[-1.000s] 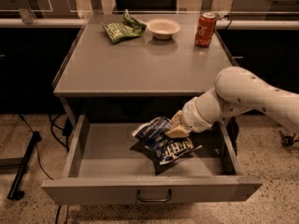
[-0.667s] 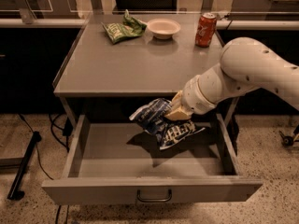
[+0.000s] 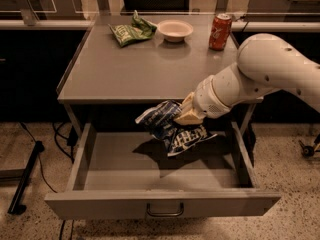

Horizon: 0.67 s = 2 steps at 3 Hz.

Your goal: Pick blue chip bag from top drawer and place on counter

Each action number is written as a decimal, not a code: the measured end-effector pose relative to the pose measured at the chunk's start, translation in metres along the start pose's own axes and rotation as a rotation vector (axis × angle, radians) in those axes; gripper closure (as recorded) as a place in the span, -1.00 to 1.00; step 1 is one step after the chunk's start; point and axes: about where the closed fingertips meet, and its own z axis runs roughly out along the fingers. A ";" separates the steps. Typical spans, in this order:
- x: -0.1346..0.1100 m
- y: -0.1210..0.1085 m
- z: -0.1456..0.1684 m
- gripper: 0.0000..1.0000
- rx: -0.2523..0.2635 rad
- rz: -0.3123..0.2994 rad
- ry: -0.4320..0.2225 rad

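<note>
The blue chip bag [image 3: 172, 127], dark navy foil with white lettering, hangs crumpled in the air above the open top drawer [image 3: 160, 176], just below the counter's front edge. My gripper [image 3: 184, 116] is shut on the bag's upper right part, with the white arm reaching in from the right. The bag casts a shadow on the drawer floor. The drawer is pulled fully out, its front panel with the wire handle [image 3: 165, 211] nearest the camera. The grey counter [image 3: 145, 69] lies above and behind the bag.
On the counter's far side lie a green snack bag [image 3: 131, 31], a white bowl [image 3: 174, 30] and a red soda can [image 3: 220, 31]. A black stand leg [image 3: 25, 176] and cables lie on the speckled floor at the left.
My gripper has lifted the blue chip bag up off the drawer floor. It now hangs just under the counter's front edge.
</note>
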 end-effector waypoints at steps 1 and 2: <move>-0.031 -0.005 -0.020 1.00 0.018 0.005 -0.052; -0.066 -0.024 -0.044 1.00 0.055 0.008 -0.074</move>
